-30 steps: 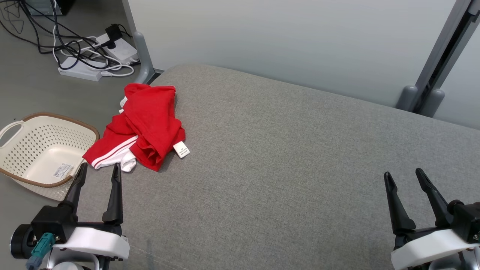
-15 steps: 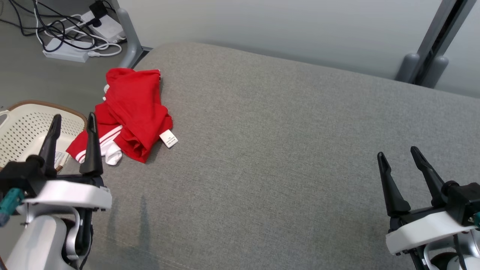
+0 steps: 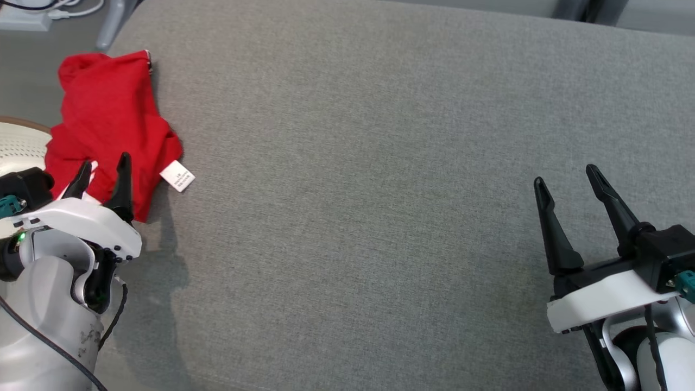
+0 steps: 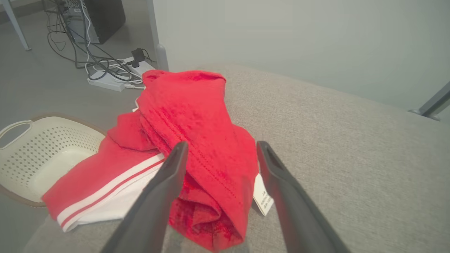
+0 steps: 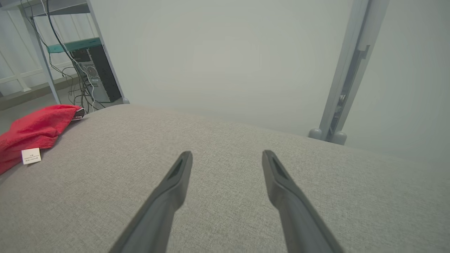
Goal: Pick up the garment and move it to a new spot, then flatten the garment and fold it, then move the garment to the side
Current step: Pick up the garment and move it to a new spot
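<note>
The garment [image 3: 111, 122] is red with white stripes and a white label, lying crumpled at the left edge of the grey cushioned surface [image 3: 353, 190]. My left gripper [image 3: 103, 169] is open just above the garment's near end, fingers pointing at it. In the left wrist view the garment [image 4: 197, 140] lies between and beyond the open fingers [image 4: 165, 186], with its striped hem [image 4: 105, 196] hanging toward the surface's edge. My right gripper [image 3: 567, 179] stands open at the lower right, over bare cushion. The garment [image 5: 33, 131] lies far to the left in the right wrist view.
A cream perforated basket [image 4: 38, 154] sits on the floor just left of the garment. Cables and a power strip [image 4: 112, 75] lie on the floor beyond it. A pale wall and grey frame posts [image 5: 346, 70] stand behind the surface.
The head camera has tilted down and turned right, shifting the whole picture. My left gripper has moved forward over the garment's near end. The right gripper has moved slightly lower and stayed open.
</note>
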